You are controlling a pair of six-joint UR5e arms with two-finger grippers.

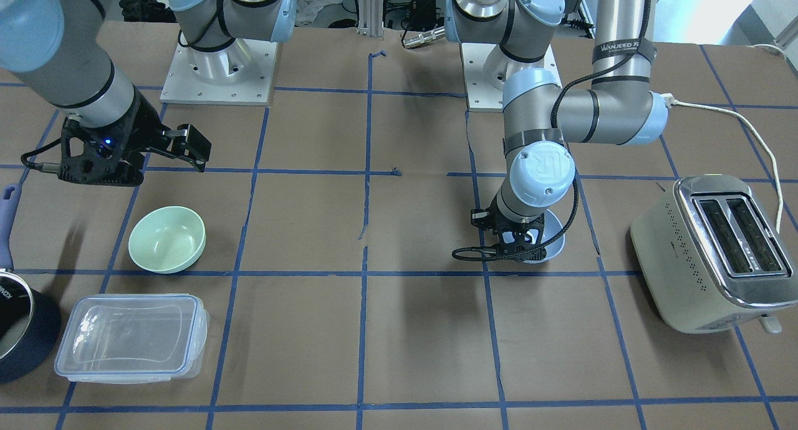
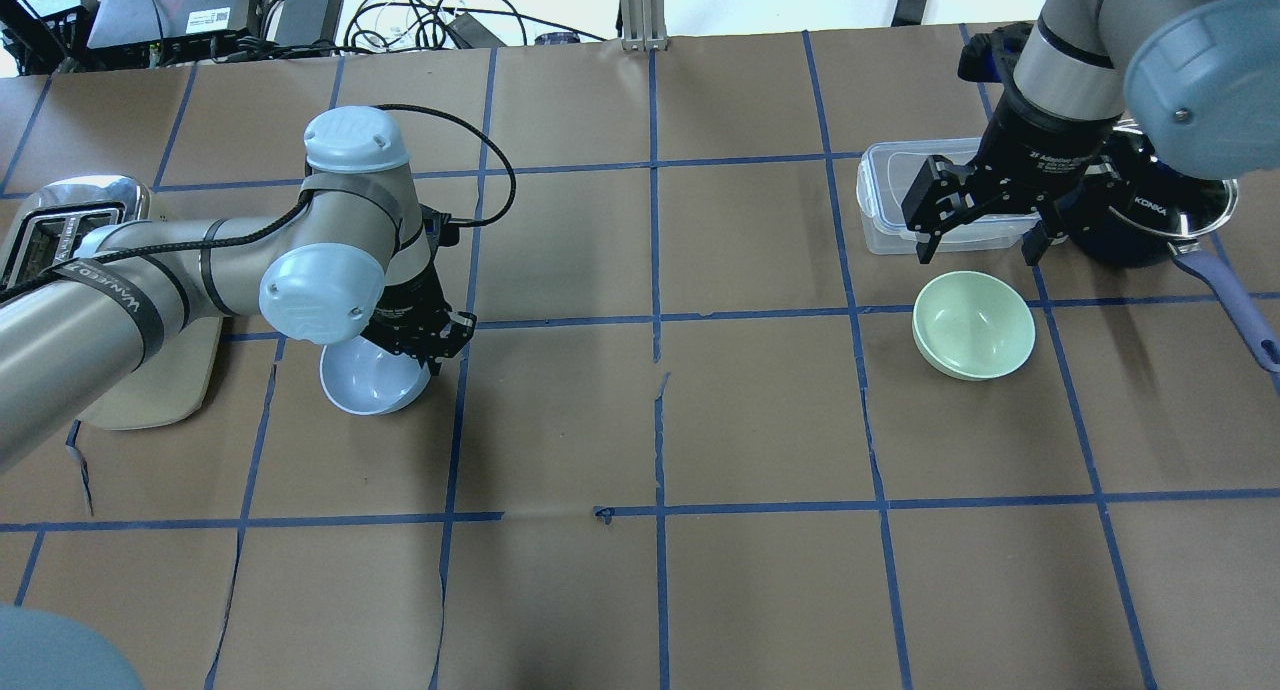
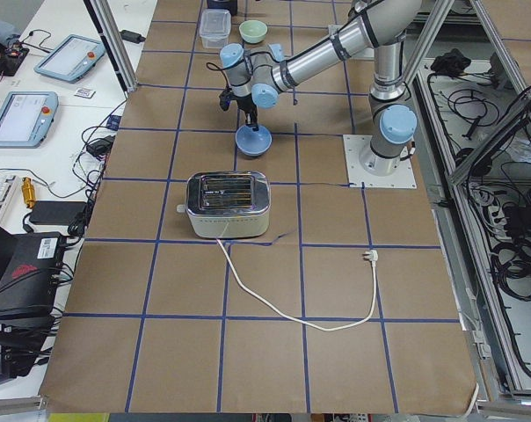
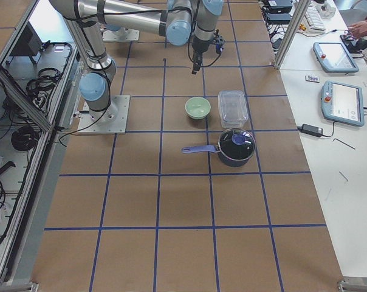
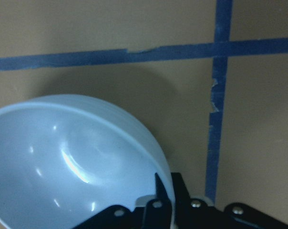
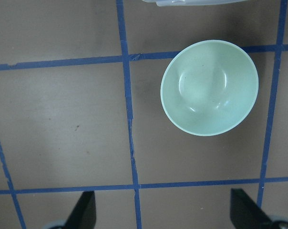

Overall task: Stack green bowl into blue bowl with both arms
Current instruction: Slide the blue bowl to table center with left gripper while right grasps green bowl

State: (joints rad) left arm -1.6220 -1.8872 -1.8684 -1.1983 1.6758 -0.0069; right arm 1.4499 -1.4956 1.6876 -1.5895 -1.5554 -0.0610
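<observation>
The pale green bowl point(image 2: 973, 325) sits upright on the brown table, also seen in the front view point(image 1: 167, 240) and the right wrist view point(image 6: 210, 87). My right gripper point(image 2: 978, 253) is open and empty, hovering just beyond the green bowl and above it; the right wrist view point(image 6: 165, 212) shows the bowl ahead of its spread fingers. The pale blue bowl point(image 2: 365, 380) is tilted on my left side. My left gripper point(image 2: 437, 340) is shut on its rim, and the left wrist view shows the fingers point(image 5: 164, 191) pinching the bowl point(image 5: 63, 162).
A clear rectangular container point(image 2: 900, 205) and a dark pot with a blue handle point(image 2: 1150, 220) stand beyond the green bowl, under the right arm. A silver toaster point(image 2: 60, 220) with a white cord stands at the far left. Blue tape lines cross the table.
</observation>
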